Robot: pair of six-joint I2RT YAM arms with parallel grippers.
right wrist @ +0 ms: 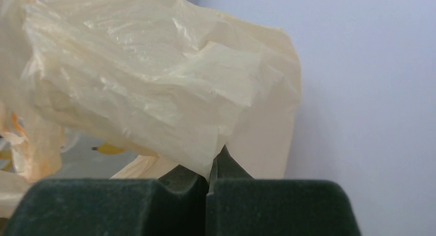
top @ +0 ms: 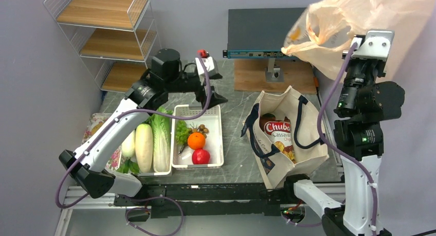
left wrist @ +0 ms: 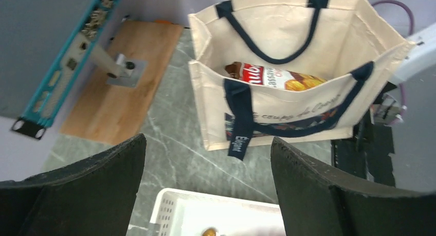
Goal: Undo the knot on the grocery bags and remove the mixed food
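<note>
right gripper (right wrist: 207, 187) is pinched tight on a fold of the thin peach plastic bag (right wrist: 144, 87), holding it high at the far right, well clear of the table. left gripper (left wrist: 208, 187) hangs with its jaws wide apart and nothing between them, over the far end of the white tray (left wrist: 164, 207), facing the canvas tote (left wrist: 288, 35).

judging by how things lie, most of the job looks done. the plastic bag hangs slack and crumpled, with no tight knot to be seen, so i take it as untied and largely emptied. the tote stands open between the tray and the right arm. the cabbage (top: 161, 138) and white radishes (top: 143, 141) lie just left of the white tray, and the orange (top: 196, 140), red apple (top: 200, 156) and brown nuts (top: 201, 128) sit in it. what is left, as far as i can see, is the red snack packet (left wrist: 272, 76) inside the tote. no bread or bottle can be made out anywhere.

only the top view shows the sorted food and both arms together, but there the bag hides the right fingers. the right wrist view shows the clamp on the film, and a small yellow-orange shape through the plastic; whether that is food or print i cannot tell. the left wrist view looks straight into the tote, where the packet lies across the bottom with nothing else visible beside it.
</note>
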